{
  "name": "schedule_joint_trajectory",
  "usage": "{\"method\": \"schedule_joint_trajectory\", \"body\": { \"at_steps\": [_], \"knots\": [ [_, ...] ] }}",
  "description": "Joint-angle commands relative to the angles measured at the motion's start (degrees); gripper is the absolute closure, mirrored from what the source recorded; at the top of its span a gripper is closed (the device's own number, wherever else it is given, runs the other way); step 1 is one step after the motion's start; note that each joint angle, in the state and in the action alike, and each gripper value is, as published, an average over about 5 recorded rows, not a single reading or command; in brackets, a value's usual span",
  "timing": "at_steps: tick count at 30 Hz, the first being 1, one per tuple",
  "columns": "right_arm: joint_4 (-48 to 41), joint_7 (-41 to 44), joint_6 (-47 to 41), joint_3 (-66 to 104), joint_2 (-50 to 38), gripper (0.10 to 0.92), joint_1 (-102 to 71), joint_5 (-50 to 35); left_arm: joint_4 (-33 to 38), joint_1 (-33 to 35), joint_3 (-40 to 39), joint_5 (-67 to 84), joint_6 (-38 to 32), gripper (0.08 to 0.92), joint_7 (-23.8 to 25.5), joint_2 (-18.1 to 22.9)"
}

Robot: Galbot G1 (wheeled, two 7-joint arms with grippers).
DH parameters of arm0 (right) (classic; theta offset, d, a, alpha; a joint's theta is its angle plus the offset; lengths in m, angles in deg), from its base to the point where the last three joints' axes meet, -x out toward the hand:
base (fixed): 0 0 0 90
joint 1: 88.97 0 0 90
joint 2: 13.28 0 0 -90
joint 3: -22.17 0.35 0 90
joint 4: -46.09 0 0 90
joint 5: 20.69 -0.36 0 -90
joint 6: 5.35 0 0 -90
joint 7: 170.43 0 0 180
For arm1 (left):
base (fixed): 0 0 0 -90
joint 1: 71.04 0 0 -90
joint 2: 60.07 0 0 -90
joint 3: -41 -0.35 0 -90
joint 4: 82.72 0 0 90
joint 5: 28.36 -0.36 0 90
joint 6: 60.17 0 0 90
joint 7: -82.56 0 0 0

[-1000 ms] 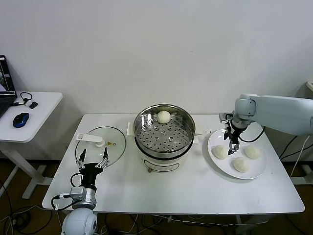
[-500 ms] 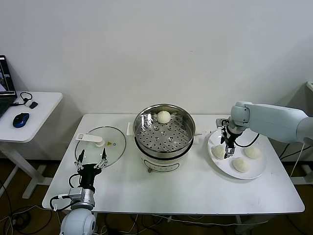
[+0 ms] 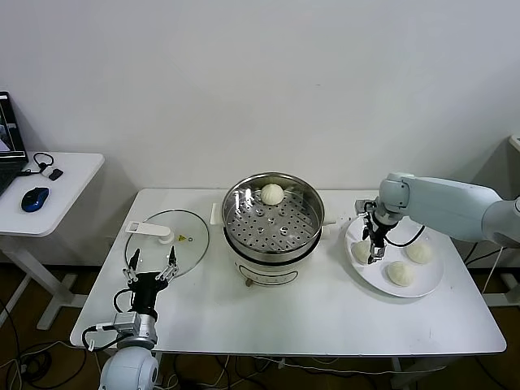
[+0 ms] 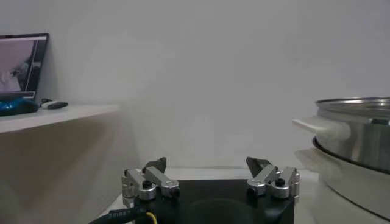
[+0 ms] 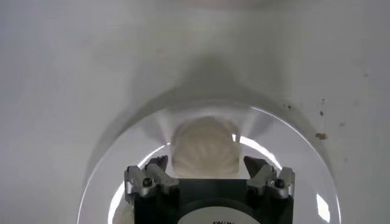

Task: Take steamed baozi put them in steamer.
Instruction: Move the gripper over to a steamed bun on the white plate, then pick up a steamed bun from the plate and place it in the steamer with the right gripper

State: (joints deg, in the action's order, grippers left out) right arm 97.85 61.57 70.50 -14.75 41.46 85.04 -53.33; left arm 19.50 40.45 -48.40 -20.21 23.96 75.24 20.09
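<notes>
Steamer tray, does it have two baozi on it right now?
No, the steamer holds one baozi; three others sit on the plate.

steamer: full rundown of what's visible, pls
The steamer is a round, shiny steel pot standing upright mid-table, lid off. Inside sits a perforated steel tray holding one baozi at its far edge. White side handles stick out from the wall. The glass lid lies flat on the table to the robot's left, apart from it. Neither gripper touches it.
</notes>
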Motion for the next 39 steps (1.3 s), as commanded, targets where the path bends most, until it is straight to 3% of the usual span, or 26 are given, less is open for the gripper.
{"method": "schedule_joint_trajectory", "body": {
  "at_steps": [1,11,19,27,39],
  "knots": [
    [-0.7,0.04,0.19,0.74,0.28,0.206,-0.74,0.61,0.02,-0.14,-0.03,-0.24,-0.04,0.177,-0.04,0.02],
    [0.13,0.26,0.15,0.61,0.09,0.392,-0.5,0.93,0.17,-0.05,0.02,-0.2,-0.13,0.177,-0.06,0.02],
    [7.17,1.03,-0.16,-5.38,-1.21,0.403,8.99,-1.02,0.73,0.0,-0.01,-0.27,-0.04,0.177,-0.02,-0.08],
    [17.93,3.14,-0.35,-15.69,-0.26,0.397,28.57,-9.0,1.69,0.02,-0.57,-0.4,0.12,0.177,0.07,0.03],
    [25.0,4.79,-2.1,-18.87,10.17,0.398,46.82,-22.27,3.58,0.27,-1.26,-0.32,0.19,0.177,0.25,-0.71]
  ]
}}
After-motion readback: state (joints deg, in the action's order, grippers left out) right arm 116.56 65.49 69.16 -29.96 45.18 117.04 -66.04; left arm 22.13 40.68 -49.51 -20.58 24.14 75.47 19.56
